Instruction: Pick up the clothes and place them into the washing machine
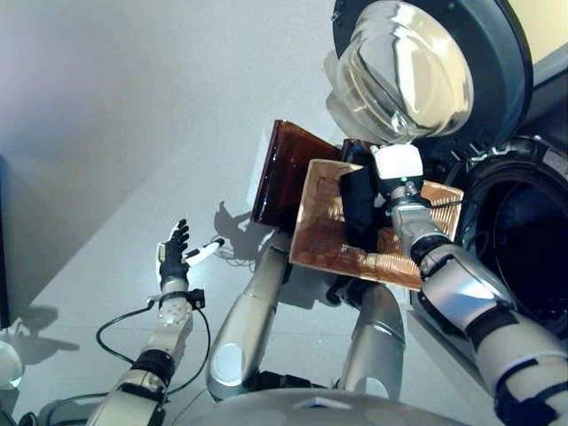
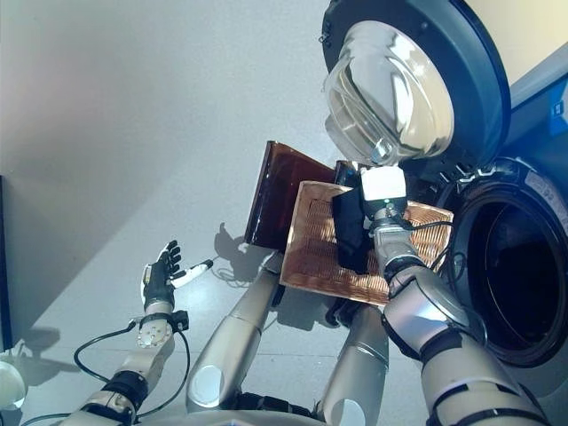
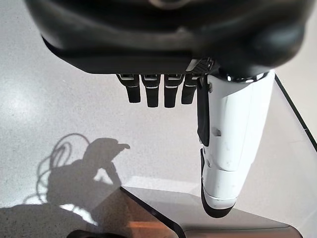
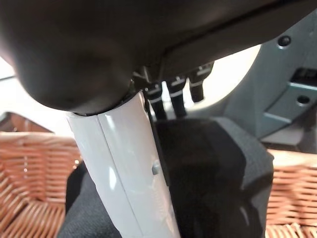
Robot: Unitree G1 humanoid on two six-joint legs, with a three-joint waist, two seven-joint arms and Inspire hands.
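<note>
A black garment (image 1: pixel 358 209) hangs over the open wicker basket (image 1: pixel 318 232), with its lower end down inside the basket. My right hand (image 4: pixel 124 163) is open over it: in the right wrist view the fingers (image 4: pixel 174 96) are spread above the black cloth (image 4: pixel 213 168) and the white-covered thumb lies along it. The washing machine's drum opening (image 1: pixel 525 257) is just to the right of the basket, and its round glass door (image 1: pixel 413 71) stands swung open above it. My left hand (image 1: pixel 174 252) is held out open over the floor to the left, with nothing in it.
A glossy brown object (image 1: pixel 286 174) stands just left of the basket. A white round object (image 1: pixel 7 360) sits at the lower left edge. Grey floor (image 1: pixel 133 133) stretches away to the left of the basket.
</note>
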